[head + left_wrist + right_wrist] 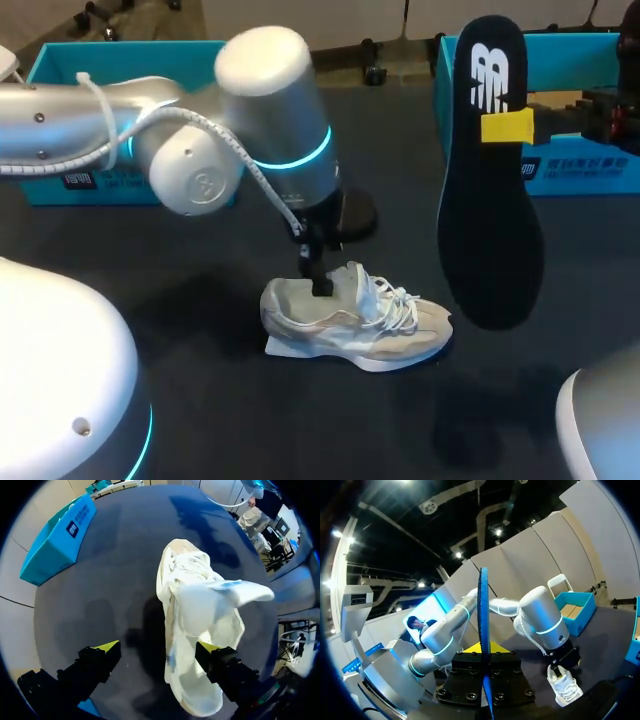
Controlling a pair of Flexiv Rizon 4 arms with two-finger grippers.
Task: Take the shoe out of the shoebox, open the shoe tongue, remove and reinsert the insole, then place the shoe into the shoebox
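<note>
A pale beige-and-white shoe (352, 322) lies on the dark table, laces up, toe to the right. My left gripper (320, 275) hangs just over its heel opening, open. In the left wrist view the left gripper (157, 647) straddles one side of the shoe (195, 630): one fingertip (207, 647) is over the shoe, the other over bare table. My right gripper (507, 127) is shut on the black insole (490, 190), held upright high above the table to the shoe's right. The right wrist view shows the insole (483, 625) edge-on in the right gripper (485, 650), with the shoe (565, 686) far below.
A blue shoebox (120, 120) stands at the back left behind my left arm, and another blue shoebox (575, 150) stands at the back right behind the insole. Dark tabletop (260, 420) runs in front of the shoe.
</note>
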